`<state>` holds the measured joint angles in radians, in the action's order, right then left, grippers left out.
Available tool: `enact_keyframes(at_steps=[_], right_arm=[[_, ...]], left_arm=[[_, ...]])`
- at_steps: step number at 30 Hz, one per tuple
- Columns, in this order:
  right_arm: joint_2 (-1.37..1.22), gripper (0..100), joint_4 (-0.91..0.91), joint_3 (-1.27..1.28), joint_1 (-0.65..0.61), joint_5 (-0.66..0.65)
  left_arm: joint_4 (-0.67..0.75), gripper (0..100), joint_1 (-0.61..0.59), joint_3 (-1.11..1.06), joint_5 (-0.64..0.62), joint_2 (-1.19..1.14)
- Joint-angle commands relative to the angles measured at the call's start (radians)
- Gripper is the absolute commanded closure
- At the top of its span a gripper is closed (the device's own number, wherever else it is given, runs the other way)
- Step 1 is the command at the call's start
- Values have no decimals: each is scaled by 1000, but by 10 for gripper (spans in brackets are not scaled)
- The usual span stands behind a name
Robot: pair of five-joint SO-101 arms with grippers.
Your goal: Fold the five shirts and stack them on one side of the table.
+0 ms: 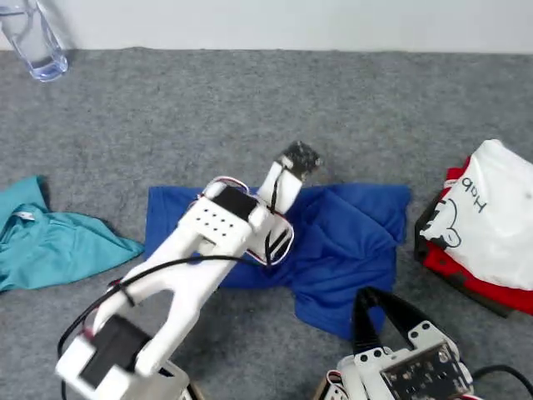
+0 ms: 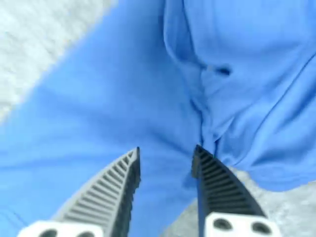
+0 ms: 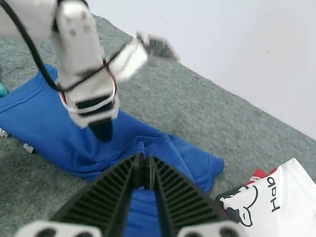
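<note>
Soft, even light comes from above, bright on the wall [image 3: 237, 44] and the grey table [image 1: 166, 117]. Shadows are faint: a thin dark edge under the blue shirt [image 1: 350, 250] and a soft patch beneath the left arm [image 1: 191, 275]. The glass [image 1: 33, 42] carries small highlights.

Blue shirt [image 1: 350, 242] and teal shirt [image 1: 50, 237] are plain. The white shirt [image 1: 500, 217] bears black drawing and lettering; the red shirt [image 1: 479, 279] is plain. The table [image 1: 250, 108] is flecked grey. Left gripper [image 2: 165, 163] and right gripper [image 3: 144, 170] are ribbed black.
</note>
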<state>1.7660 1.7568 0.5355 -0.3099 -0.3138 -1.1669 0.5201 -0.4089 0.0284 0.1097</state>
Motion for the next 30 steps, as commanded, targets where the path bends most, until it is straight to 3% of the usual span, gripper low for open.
enact_keyframes(at_steps=[1, 6, 14, 23, 30], right_arm=[[-5, 988, 39, 2, -4, 8], [-5, 988, 39, 2, -4, 9], [-5, 988, 39, 2, -4, 8], [-5, 989, 39, 2, -4, 5], [-15, 987, 38, 2, -4, 9]], left_arm=[[0, 830, 66, 45, -38, 118], [106, 830, 143, 33, -104, 103], [233, 829, 126, 88, -126, -141], [115, 833, 11, 269, -61, -445], [34, 833, 46, 286, -68, -356]])
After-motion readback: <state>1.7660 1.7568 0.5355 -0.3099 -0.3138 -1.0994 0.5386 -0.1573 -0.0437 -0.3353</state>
